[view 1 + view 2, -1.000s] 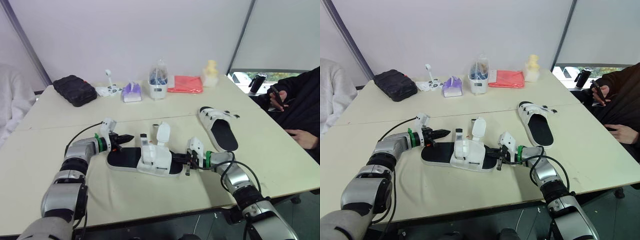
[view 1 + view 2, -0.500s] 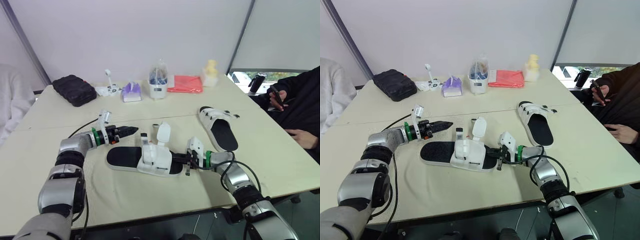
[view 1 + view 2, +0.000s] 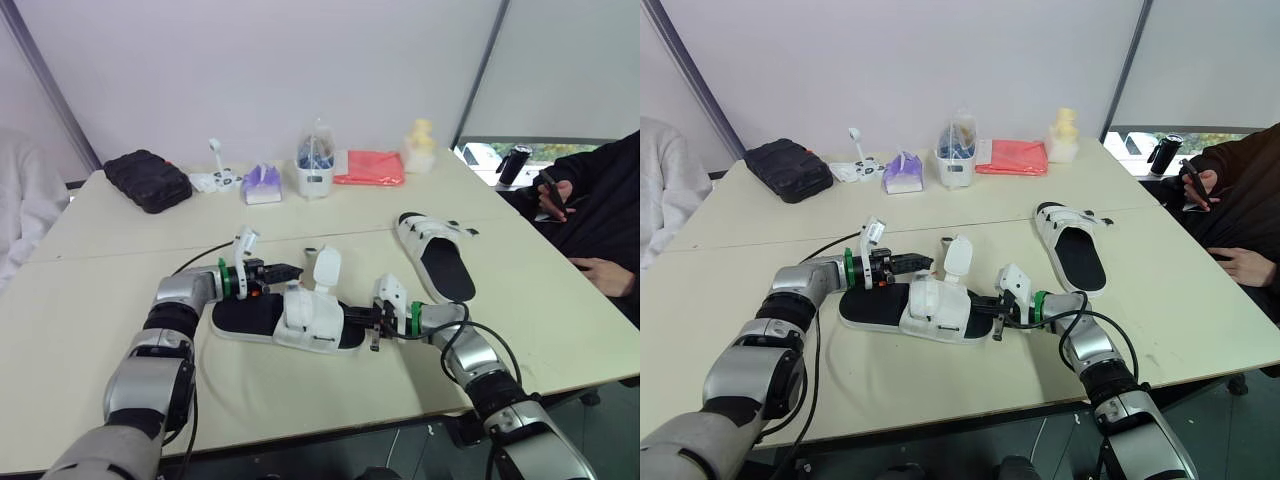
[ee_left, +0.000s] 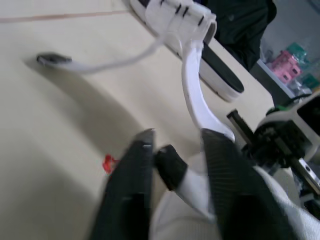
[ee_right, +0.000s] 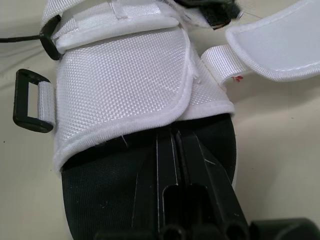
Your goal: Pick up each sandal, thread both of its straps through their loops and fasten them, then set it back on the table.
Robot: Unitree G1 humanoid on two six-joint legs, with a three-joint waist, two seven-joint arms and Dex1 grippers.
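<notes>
Flanking near sandal [image 3: 308, 322], left pincer [image 3: 291, 271] released beside upright strap [image 3: 325, 268], right pincer [image 3: 368, 321] clenched; 2nd sandal [image 3: 446, 266] apart.

Two sandals [image 3: 312, 322], one black pouch [image 3: 148, 180], one red cloth [image 3: 370, 168] (folded), one person [image 3: 600, 210].

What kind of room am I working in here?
Probably an office or lab meeting room: pale tables pushed together, a plain white wall, a window blind, and a seated person holding a phone.
</notes>
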